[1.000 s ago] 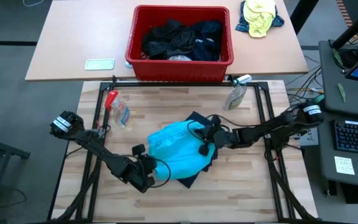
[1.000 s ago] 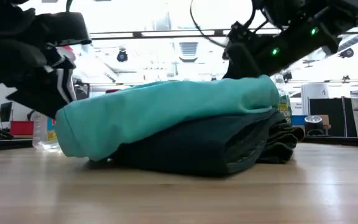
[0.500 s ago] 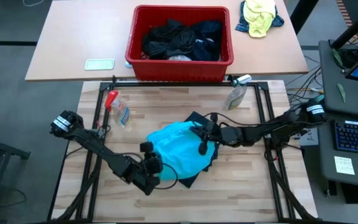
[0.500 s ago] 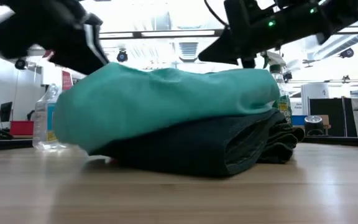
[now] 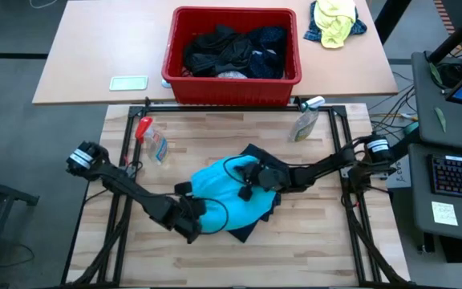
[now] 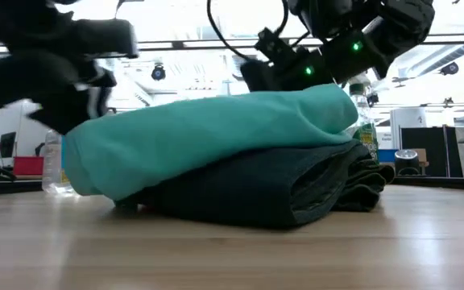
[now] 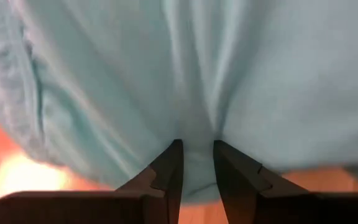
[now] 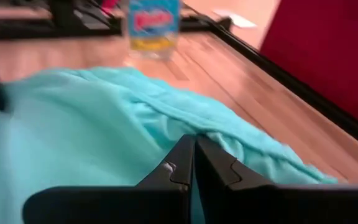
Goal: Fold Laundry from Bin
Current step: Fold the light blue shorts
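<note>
Slatted wooden table (image 5: pixel 311 233), turquoise shirt (image 5: pixel 231 197) atop dark garment (image 6: pixel 280 189) at centre. Left gripper (image 7: pixel 196 163) pinches shirt's near edge; right gripper (image 8: pixel 193 163) closed, empty, resting on shirt. High view shows red bin (image 5: pixel 233 54) of dark laundry (image 5: pixel 233 50) on far table.

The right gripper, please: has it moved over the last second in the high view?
Yes. The right gripper has moved toward the table's left side, away from the bottle, farther across the turquoise shirt, with its fingers shut.

The turquoise garment (image 5: pixel 229 195) hides most of the dark garment (image 5: pixel 257 221) beneath it, and the left arm (image 6: pixel 51 60) is blurred in the low view.
</note>
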Controlling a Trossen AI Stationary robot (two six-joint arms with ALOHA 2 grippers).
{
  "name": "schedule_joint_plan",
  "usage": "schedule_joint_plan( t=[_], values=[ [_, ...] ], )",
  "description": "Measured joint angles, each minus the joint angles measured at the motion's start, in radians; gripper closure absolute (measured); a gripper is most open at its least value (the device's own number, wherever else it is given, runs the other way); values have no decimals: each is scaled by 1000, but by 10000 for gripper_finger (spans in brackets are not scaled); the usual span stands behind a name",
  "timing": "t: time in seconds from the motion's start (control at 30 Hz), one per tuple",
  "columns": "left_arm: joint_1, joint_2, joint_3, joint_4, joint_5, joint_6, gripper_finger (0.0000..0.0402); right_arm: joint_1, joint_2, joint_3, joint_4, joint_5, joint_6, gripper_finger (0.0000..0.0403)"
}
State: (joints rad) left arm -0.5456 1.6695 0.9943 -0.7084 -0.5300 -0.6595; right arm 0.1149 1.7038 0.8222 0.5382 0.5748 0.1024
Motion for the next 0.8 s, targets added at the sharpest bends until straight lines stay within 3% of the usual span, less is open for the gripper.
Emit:
schedule_joint_plan(
  t=[0.13, 0.37, 0.57, 0.67, 0.8],
  values=[
    [-43, -2, 21, -95, 21, -70, 326, -8, -49, -20, -52, 55, -15, 394],
    [-86, -8, 91, -186, 23, -95, 326, 8, -177, -38, -104, 58, -47, 394],
    [-87, -9, 205, -380, 17, -49, 326, 33, -245, -38, -109, -38, -42, 394],
    [-87, -10, 252, -444, -62, -21, 326, 38, -250, -38, -99, -109, -6, 394],
    [-66, -12, 271, -359, -222, 108, 326, 37, -208, -39, -33, -128, 18, 394]
  ],
)
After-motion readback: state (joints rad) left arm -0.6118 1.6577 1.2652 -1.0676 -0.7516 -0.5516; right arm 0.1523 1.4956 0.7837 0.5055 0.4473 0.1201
